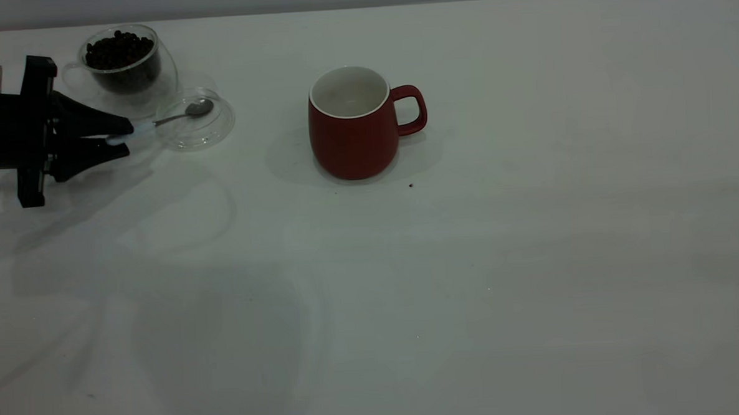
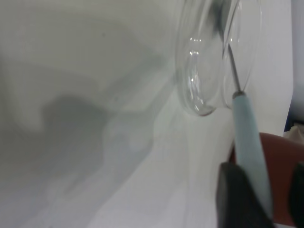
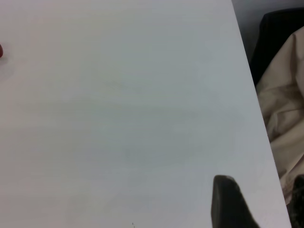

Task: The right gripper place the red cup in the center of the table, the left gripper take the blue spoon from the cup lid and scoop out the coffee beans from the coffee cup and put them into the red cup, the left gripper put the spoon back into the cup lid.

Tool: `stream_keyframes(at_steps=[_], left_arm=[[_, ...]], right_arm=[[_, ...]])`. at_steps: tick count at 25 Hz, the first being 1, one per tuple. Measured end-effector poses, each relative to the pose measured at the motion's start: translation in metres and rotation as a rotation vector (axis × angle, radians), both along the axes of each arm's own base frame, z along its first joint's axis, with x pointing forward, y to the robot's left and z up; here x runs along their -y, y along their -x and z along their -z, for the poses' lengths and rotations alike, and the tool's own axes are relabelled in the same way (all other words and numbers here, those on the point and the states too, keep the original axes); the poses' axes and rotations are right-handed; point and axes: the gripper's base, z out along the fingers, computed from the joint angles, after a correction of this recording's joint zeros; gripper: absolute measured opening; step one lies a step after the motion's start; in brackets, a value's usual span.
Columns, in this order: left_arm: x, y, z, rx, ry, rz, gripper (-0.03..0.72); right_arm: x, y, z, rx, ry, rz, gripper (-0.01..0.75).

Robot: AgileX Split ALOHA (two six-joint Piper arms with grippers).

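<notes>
The red cup stands upright and empty near the middle of the table, its handle toward the right. The coffee cup, full of coffee beans, stands at the far left. The cup lid lies just in front of it. The blue spoon rests with its bowl in the lid and its handle sticking out to the left. My left gripper is open, its fingers on either side of the handle's end. In the left wrist view the handle runs between the fingers, with a gap on one side. The right gripper is open and empty.
The right gripper is out of the exterior view; its wrist view shows it above the table near a table edge, with beige cloth beyond. A tiny dark speck lies in front of the red cup.
</notes>
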Motion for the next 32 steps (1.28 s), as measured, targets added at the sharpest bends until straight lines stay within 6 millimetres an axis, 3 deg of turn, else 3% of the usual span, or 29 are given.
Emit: stream_keyframes(at_steps=[3, 6, 24, 27, 32], left_arm=[[0.000, 0.000, 0.000, 0.000, -0.001, 0.000, 0.440], [0.000, 0.000, 0.000, 0.000, -0.001, 0.000, 0.470], [-0.003, 0.000, 0.002, -0.013, -0.031, -0.008, 0.488], [-0.013, 0.003, 0.001, -0.010, -0.032, -0.011, 0.487], [-0.053, 0.009, -0.015, 0.029, -0.047, -0.068, 0.487]], right_arm=[[0.000, 0.000, 0.000, 0.000, 0.000, 0.000, 0.347], [0.000, 0.000, 0.000, 0.000, 0.000, 0.000, 0.347], [0.000, 0.000, 0.000, 0.000, 0.000, 0.000, 0.347], [0.000, 0.000, 0.000, 0.000, 0.000, 0.000, 0.347], [0.000, 0.000, 0.000, 0.000, 0.000, 0.000, 0.347]])
